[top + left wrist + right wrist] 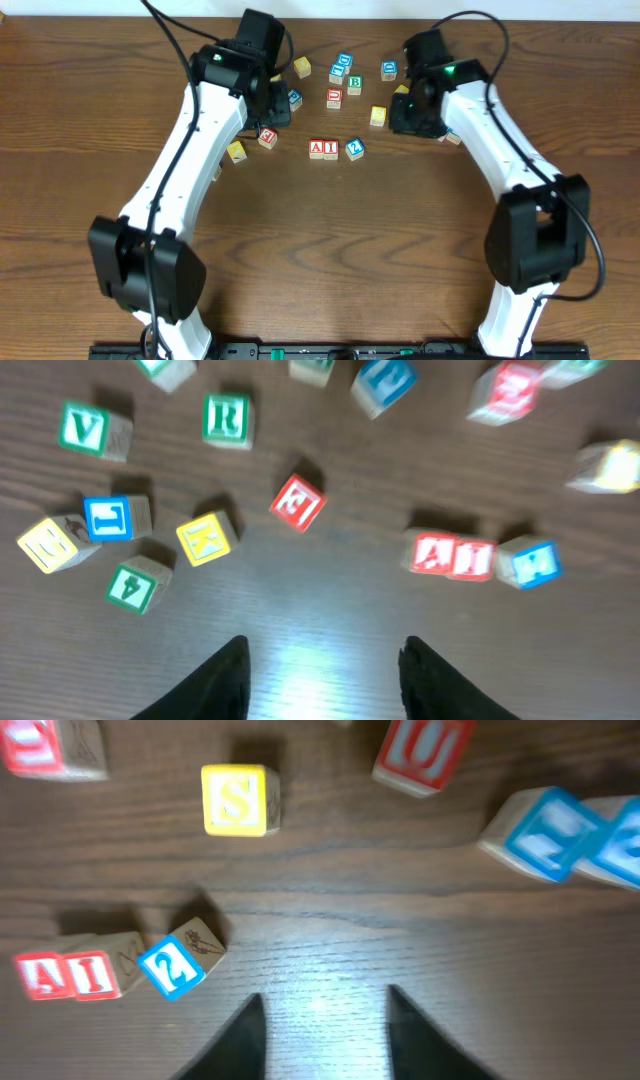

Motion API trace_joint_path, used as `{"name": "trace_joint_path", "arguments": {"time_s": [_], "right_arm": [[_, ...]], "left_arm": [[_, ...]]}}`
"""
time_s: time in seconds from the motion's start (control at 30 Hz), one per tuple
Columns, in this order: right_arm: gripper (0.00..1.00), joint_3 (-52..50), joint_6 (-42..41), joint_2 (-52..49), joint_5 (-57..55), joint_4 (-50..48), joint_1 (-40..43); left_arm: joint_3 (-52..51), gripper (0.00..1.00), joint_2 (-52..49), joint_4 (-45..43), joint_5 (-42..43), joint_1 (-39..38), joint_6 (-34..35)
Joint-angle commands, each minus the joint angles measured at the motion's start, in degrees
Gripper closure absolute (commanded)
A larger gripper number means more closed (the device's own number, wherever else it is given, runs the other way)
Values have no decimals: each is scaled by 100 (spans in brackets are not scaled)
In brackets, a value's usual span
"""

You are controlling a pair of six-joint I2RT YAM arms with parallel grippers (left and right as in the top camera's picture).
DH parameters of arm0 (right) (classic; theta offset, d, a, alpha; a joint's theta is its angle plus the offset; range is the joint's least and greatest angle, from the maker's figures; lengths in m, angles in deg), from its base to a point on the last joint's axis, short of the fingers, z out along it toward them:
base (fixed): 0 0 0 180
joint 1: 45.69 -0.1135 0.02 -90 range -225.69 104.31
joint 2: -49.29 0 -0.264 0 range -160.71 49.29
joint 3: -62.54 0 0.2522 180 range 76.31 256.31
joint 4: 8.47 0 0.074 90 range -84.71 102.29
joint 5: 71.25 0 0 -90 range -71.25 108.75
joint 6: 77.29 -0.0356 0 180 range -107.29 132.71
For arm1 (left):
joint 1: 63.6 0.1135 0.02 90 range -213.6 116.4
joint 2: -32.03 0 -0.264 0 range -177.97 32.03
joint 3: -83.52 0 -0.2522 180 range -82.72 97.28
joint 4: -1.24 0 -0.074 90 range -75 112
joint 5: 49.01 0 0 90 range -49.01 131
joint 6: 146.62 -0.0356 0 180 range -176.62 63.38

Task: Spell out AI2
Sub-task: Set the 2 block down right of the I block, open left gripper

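The A cube (pixel 317 149) and I cube (pixel 330 150) sit touching side by side around mid-counter. The 2 cube (pixel 355 149) is just beside the I, twisted a bit off the line. The left fingers (pixel 225 690) hang spread apart with nothing between them, off to the row's left. Same deal with the right fingers (pixel 240 1045), apart and empty, off to its right. The left arm (pixel 190 150) and right arm (pixel 490 140) rise from the near edge and lean inward over the counter (pixel 330 250). Loose cubes crowd behind the row, with a yellow S cube (pixel 238 800) and a tilted red-faced cube (pixel 297 501) nearby. The near side of the row is bare wood.
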Motion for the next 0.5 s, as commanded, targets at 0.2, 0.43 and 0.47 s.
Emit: {"name": "trace_joint_path", "arguments": {"time_s": [0.2,0.43,0.47], "right_arm": [[99,-48,55,-568,188,-258,-313],[99,-48,133,-785,293,-450,-529],[99,-48,133,-793,291,-483,-557]], "left_arm": [[-179,74,-782,-61,348,74,-201],[-179,89,-1279,-120,789,74,-195],[-179,89,-1322,-122,826,74,-184]]}}
